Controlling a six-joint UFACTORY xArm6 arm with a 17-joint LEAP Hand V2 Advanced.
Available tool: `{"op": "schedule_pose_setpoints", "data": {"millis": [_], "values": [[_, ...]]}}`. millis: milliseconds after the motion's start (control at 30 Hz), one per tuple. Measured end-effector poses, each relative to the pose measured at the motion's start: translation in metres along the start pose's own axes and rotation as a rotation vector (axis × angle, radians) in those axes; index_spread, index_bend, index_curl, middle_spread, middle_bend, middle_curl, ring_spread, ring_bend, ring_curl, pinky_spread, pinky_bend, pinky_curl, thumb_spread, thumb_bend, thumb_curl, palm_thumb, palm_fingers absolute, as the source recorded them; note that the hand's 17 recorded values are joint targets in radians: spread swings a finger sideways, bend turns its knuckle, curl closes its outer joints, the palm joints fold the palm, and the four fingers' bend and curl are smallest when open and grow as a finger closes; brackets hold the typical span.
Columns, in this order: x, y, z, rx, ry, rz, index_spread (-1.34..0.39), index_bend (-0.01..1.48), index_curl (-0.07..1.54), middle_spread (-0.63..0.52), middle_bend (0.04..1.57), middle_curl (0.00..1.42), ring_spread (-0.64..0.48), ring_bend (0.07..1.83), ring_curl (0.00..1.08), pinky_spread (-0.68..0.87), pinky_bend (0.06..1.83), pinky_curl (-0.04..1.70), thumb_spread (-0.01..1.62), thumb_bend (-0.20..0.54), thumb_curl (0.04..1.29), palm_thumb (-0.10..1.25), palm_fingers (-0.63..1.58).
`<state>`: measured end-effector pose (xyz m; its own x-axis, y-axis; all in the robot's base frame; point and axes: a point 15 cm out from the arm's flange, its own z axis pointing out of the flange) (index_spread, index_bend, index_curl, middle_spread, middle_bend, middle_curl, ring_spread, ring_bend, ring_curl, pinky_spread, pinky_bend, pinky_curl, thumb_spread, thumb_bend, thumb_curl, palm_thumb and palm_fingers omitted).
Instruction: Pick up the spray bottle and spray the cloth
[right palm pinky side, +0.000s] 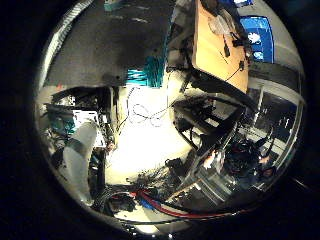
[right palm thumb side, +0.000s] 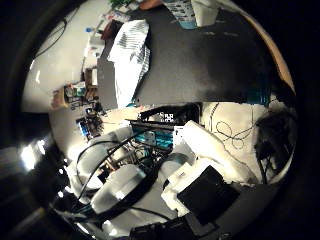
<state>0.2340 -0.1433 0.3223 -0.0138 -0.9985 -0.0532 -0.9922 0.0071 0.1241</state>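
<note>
The worktop (right palm thumb side: 200, 65) is covered in a dark, matt sheet that looks smooth, with a dull sheen where light falls across it. On it lies the cloth (right palm thumb side: 131, 55), a soft woven fabric, white with thin dark stripes, rumpled into loose folds. At the far edge stands the spray bottle (right palm thumb side: 181, 12), of pale plastic with a glossy printed label. The hand (right palm thumb side: 165, 185) is made of smooth white plastic shells, slightly shiny, with flat matt black panels set into them. A second table (right palm pinky side: 217, 45) has a bare wooden top, light tan and smooth, and the floor (right palm pinky side: 145, 140) beneath is pale and gently glossy.
</note>
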Motion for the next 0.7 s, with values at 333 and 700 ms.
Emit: {"op": "schedule_pose_setpoints", "data": {"millis": [333,700], "values": [[0.006,-0.014,-0.009,0.114,-0.072,0.030,-0.34,0.17,0.35,-0.02,0.21,0.36,0.16,0.19,0.18,0.39,0.21,0.30,1.14,-0.015,0.32,0.77,0.26],[0.027,-0.033,-0.021,0.309,-0.159,0.084,-0.33,0.17,0.32,0.00,0.18,0.35,0.16,0.19,0.21,0.39,0.26,0.32,1.12,-0.030,0.31,0.69,0.20]]}}
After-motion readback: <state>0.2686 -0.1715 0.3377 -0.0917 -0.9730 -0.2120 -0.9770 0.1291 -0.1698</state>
